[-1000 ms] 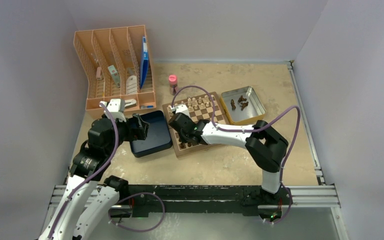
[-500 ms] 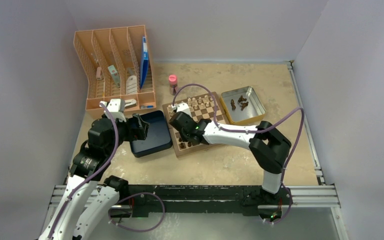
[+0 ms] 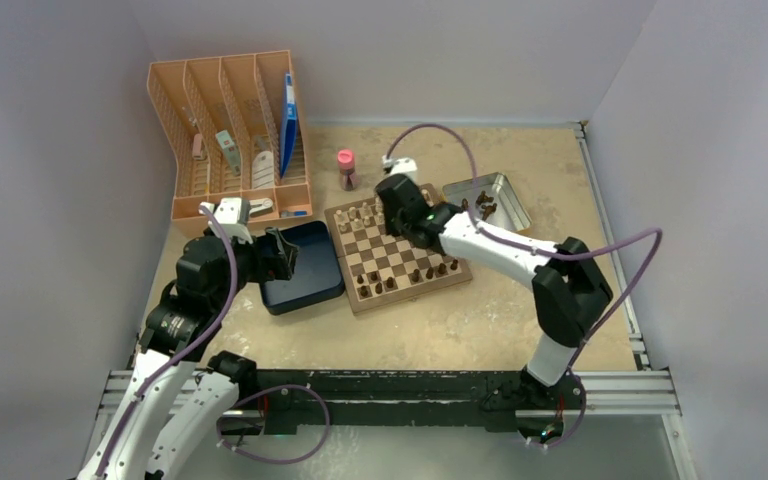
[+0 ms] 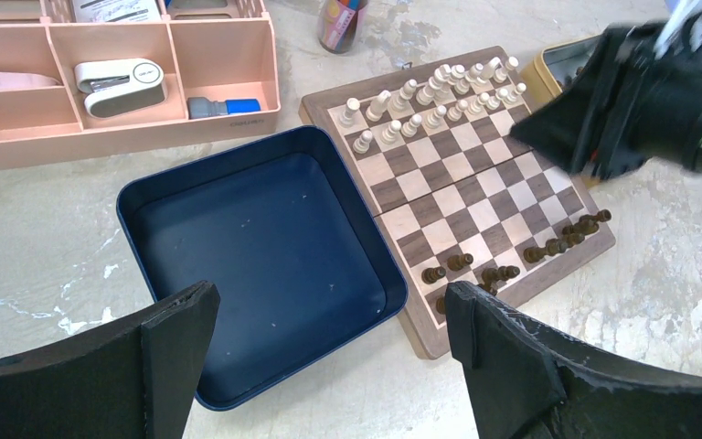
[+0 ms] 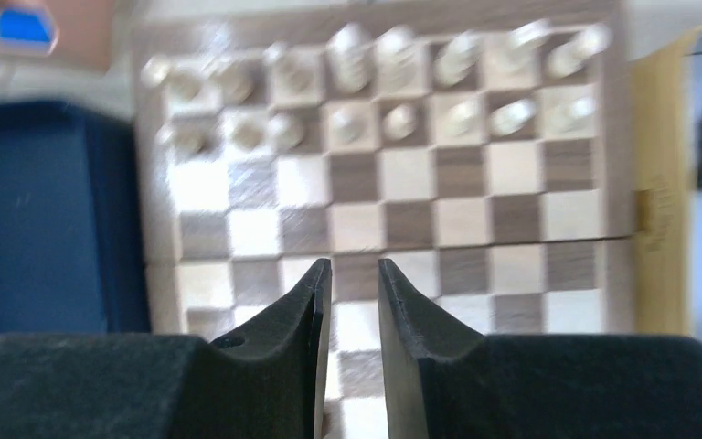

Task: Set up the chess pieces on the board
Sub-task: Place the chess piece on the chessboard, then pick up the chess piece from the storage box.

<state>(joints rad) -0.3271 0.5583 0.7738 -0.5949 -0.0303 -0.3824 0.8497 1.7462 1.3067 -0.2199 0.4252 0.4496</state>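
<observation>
The board (image 3: 397,246) lies mid-table, with cream pieces along its far rows. Several dark chess pieces (image 3: 415,275) stand along its near edge; they also show in the left wrist view (image 4: 558,242). More dark pieces (image 3: 483,205) lie in a metal tin (image 3: 508,190) to the right of the board. My right gripper (image 3: 392,196) hovers over the board's far side; in its wrist view (image 5: 355,270) the fingers stand a narrow gap apart with nothing between them. My left gripper (image 4: 329,338) is wide open and empty above the left edge of the dark blue box (image 4: 256,247).
A peach desk organizer (image 3: 230,130) stands at the back left. A pink-capped bottle (image 3: 345,166) stands behind the board. The blue box (image 3: 300,265) touches the board's left side. The right arm (image 4: 658,91) crosses over the board's right corner.
My right gripper has lifted from the board's near-left squares and swung back and right, over the far rows toward the tin. The left arm has not moved.
</observation>
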